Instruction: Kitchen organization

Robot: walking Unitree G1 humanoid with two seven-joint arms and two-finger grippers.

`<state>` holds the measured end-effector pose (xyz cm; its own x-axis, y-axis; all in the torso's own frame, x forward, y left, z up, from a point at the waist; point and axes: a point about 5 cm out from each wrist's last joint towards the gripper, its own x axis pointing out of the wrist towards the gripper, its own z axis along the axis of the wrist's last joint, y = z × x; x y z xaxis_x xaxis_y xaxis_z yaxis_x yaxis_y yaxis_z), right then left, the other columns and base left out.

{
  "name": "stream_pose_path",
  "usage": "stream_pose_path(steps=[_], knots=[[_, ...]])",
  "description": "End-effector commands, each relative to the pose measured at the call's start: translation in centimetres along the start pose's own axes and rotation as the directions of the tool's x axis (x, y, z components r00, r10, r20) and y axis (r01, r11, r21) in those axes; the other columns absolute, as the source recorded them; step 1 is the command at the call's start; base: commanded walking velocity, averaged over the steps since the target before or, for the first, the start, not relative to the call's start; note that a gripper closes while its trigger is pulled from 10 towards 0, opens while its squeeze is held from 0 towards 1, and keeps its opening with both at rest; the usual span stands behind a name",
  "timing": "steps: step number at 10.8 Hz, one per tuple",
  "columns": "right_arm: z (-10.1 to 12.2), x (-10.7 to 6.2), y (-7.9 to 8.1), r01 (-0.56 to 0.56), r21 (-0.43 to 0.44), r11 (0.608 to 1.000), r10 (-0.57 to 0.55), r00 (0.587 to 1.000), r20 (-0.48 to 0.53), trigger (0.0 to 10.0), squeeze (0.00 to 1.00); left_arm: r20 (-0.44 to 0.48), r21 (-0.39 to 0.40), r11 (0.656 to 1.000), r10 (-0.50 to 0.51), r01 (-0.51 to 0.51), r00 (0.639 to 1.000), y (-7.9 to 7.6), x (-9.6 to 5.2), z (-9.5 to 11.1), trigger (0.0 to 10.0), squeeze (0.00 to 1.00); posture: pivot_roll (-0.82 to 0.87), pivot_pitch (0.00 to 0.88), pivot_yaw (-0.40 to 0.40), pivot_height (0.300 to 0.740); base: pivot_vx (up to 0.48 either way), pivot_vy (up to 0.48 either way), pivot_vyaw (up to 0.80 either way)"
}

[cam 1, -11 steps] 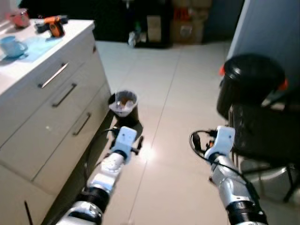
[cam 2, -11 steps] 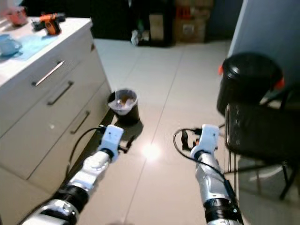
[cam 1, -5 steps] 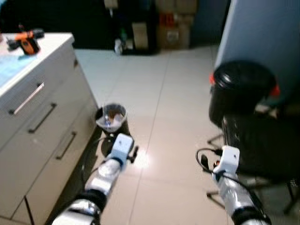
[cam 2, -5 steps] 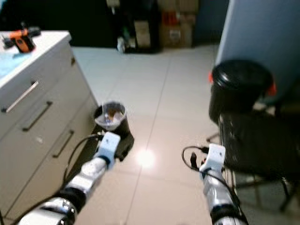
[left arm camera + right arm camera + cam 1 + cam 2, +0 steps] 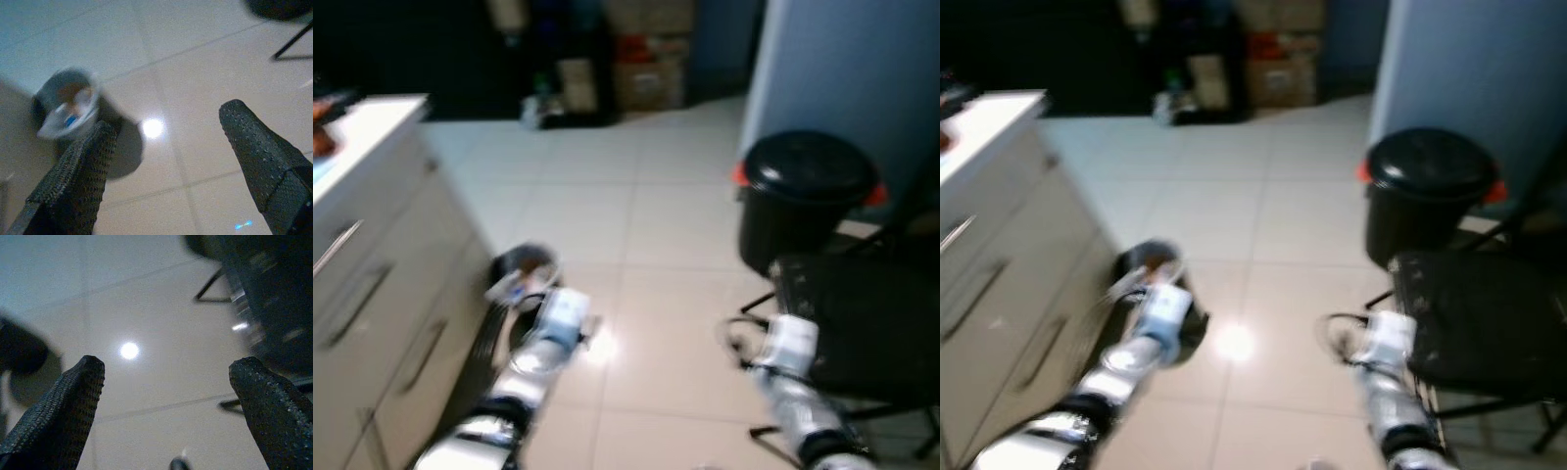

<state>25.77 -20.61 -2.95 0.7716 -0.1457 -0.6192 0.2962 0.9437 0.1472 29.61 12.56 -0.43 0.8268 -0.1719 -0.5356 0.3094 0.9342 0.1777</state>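
Note:
My left arm (image 5: pixel 544 341) reaches low over the tiled floor, beside a small round waste bin (image 5: pixel 517 276) with a pale liner and scraps inside. In the left wrist view my left gripper (image 5: pixel 168 117) is open and holds nothing, with that bin (image 5: pixel 66 100) just beyond one finger (image 5: pixel 85 166). My right arm (image 5: pixel 790 360) hangs in front of a black chair (image 5: pixel 867 318). My right gripper (image 5: pixel 168 363) is open and holds nothing above bare tiles. The white counter with drawers (image 5: pixel 357 294) runs along the left edge. The head views are blurred.
A black lidded trash can (image 5: pixel 806 196) with orange tabs stands at the right against a blue-grey wall (image 5: pixel 842 69). Cardboard boxes (image 5: pixel 644 73) sit in the dark far end of the room. Pale floor tiles (image 5: pixel 646 215) stretch between counter and chair.
The whole view has swung to the right, so the counter and the things on it have slid off to the left. Both arms have moved, grippers still open.

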Motion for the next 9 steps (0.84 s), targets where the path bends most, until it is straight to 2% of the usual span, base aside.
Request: stream_pose_path(steps=[1,2,3,5,6,9], knots=[[0.0,0.1,1.5,-0.040,0.028,0.999,0.040,0.999,0.004,10.0,0.00,-0.026,-0.003,0.999,0.037,-0.037,0.999,1.5,-0.3,-0.8,10.0,0.00,-0.02,0.042,0.090,0.740,0.000,0.000,0.00],[-0.1,0.2,1.4,-0.037,0.031,0.999,0.037,0.999,-0.003,10.0,0.00,-0.059,0.001,1.000,0.031,-0.031,0.998,1.4,-0.4,-1.4,10.0,0.00,-0.02,0.040,0.089,0.740,0.000,0.000,0.00],[-0.4,0.2,1.3,-0.032,0.039,0.999,0.033,0.999,-0.018,10.0,0.00,-0.100,-0.028,0.999,0.032,-0.035,0.994,1.4,-0.5,-2.2,10.0,0.00,-0.02,0.038,0.089,0.740,0.000,0.000,0.00],[-1.6,0.0,0.4,-0.001,0.069,0.998,0.005,0.998,-0.061,10.0,0.00,-0.234,-0.050,0.998,0.034,-0.047,0.972,1.7,-1.2,-4.6,10.0,0.00,-0.02,0.033,0.091,0.740,0.000,0.000,0.00],[-2.7,-0.3,-0.4,0.032,0.044,0.999,-0.027,0.994,-0.109,10.0,0.00,-0.298,-0.049,0.998,0.029,-0.045,0.954,2.1,-1.8,-6.1,10.0,0.00,-0.03,0.030,0.094,0.740,0.000,0.000,0.00],[-4.8,-1.0,-1.7,0.058,-0.012,0.998,-0.059,0.983,-0.175,10.0,0.00,-0.388,0.000,0.999,0.034,-0.037,0.921,2.8,-2.9,-8.3,10.0,0.00,-0.03,0.030,0.095,0.740,0.000,0.000,0.00]])
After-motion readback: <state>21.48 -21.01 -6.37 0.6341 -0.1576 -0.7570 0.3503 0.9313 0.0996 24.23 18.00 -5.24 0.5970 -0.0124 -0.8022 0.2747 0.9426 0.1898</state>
